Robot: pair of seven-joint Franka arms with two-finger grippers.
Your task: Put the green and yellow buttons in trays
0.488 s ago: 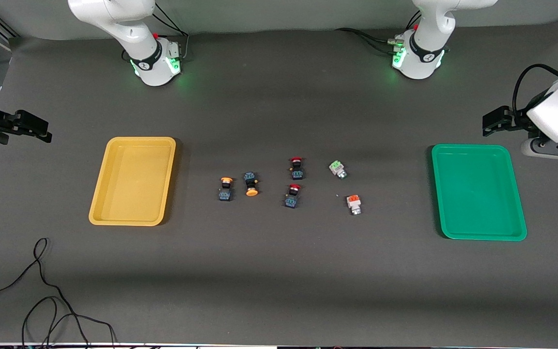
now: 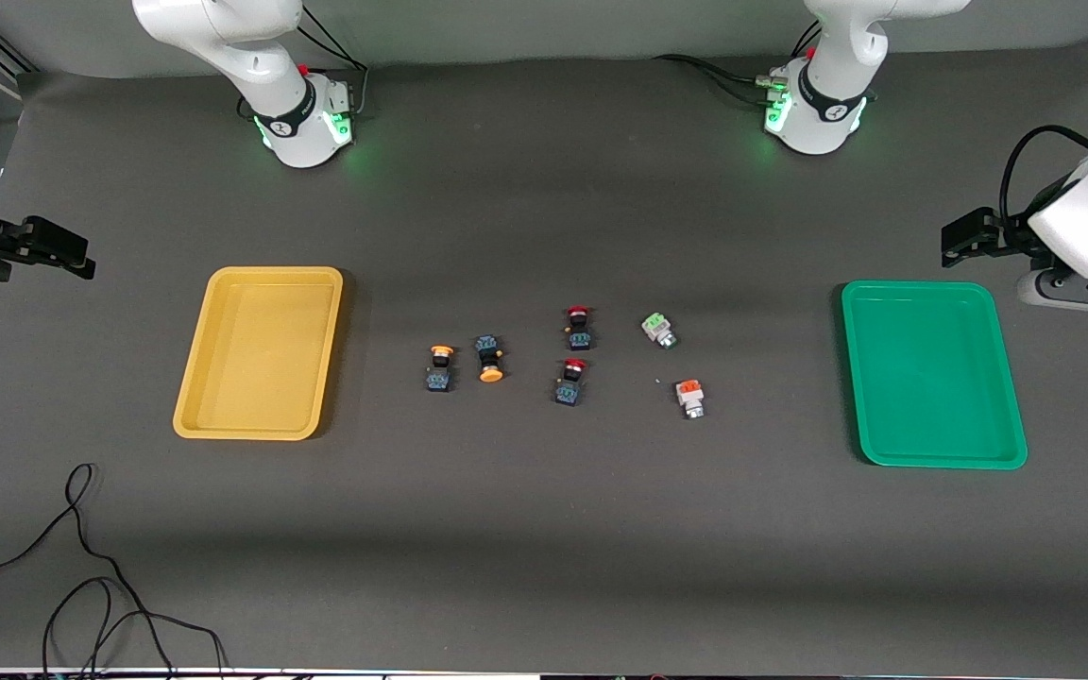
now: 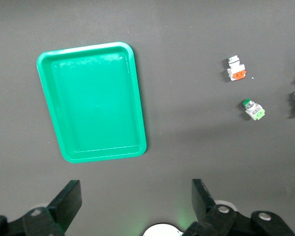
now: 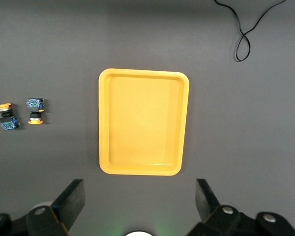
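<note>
Dark matte table [image 2: 544,529], with a shallow round-cornered yellow tray [image 2: 259,352] at the right arm's end and a green tray [image 2: 931,374] at the left arm's end, both empty. Right claw [image 2: 67,250] shifted slightly outward since before, wide open; left claw [image 2: 964,236] unmoved, wide open. Between the trays, well apart from both claws: 2 yellow buttons [image 2: 441,366] [image 2: 489,359] and 1 green button [image 2: 659,330].

Light falls evenly from above on my dark grey table [image 2: 544,529], neither harsh nor dim. Soft shadows sit close beside the yellow tray [image 2: 261,354] and green tray [image 2: 931,378]. A faint sheen marks both tray floors. My bases glow green. All three views look sharp, without blur.
</note>
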